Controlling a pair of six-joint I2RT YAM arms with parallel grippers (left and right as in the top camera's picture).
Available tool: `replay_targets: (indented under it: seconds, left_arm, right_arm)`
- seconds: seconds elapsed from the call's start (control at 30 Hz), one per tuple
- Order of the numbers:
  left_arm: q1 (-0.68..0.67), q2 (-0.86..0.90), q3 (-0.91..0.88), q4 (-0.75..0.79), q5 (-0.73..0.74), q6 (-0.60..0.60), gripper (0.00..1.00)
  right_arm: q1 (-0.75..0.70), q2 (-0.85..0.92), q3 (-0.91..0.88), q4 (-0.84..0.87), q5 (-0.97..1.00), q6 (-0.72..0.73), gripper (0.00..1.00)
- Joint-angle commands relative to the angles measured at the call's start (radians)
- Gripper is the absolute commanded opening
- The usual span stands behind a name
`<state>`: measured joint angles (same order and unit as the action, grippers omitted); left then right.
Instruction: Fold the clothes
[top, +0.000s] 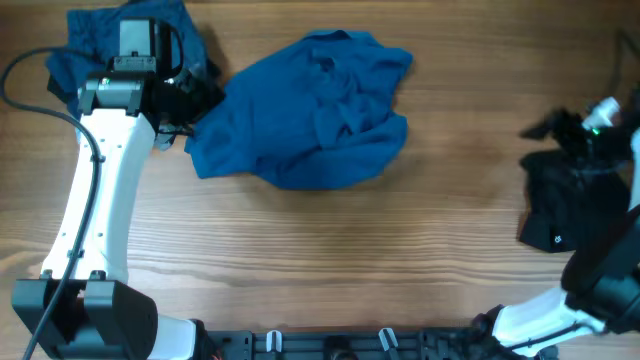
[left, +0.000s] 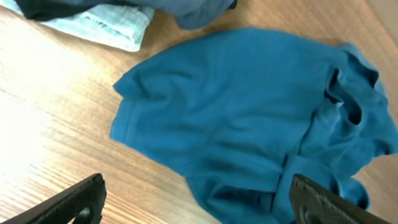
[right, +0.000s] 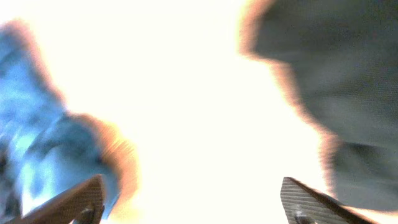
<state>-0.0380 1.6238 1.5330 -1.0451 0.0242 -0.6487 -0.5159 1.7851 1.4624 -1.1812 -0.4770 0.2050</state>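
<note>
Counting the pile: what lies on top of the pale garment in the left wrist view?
A darker navy garment lies over the pale garment, and only the pale one's near edge shows. How far it runs underneath, and anything else there, is covered.

Wood-grain table (top: 330, 250). Medium-blue shirt (top: 305, 110) lies crumpled, just 12 o'clock of centre. Navy garments (top: 75, 45) heaped at the 10 o'clock corner, pale grey-white one (left: 106, 25) sticking out under them. Black garment (top: 552, 205) with small white mark at 3 o'clock, well apart from the shirt.
</note>
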Motion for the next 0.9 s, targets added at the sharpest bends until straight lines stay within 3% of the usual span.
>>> replay_targets:
  seconds: [0.0, 0.17, 0.37, 0.5, 0.87]
  left_arm:
    - [0.002, -0.006, -0.027, -0.014, 0.008, -0.042, 0.96]
    - [0.002, 0.041, -0.093, -0.015, 0.016, -0.094, 0.98]
    - [0.002, 0.119, -0.176, 0.037, 0.018, -0.103, 0.98]
    - [0.003, 0.195, -0.188, 0.076, 0.051, -0.123, 0.95]
    - [0.033, 0.333, -0.188, 0.095, 0.029, -0.121, 0.95]
  right_arm:
    - [0.201, -0.08, 0.02, 0.022, -0.201, -0.15, 1.0]
    - [0.537, -0.059, 0.019, 0.166, 0.029, 0.045, 1.0]
    - [0.753, -0.028, 0.019, 0.28, 0.177, 0.163, 0.99]
    - [0.819, 0.008, 0.019, 0.361, 0.269, 0.162, 0.99]
    - [0.873, 0.108, 0.019, 0.41, 0.283, 0.099, 1.0]
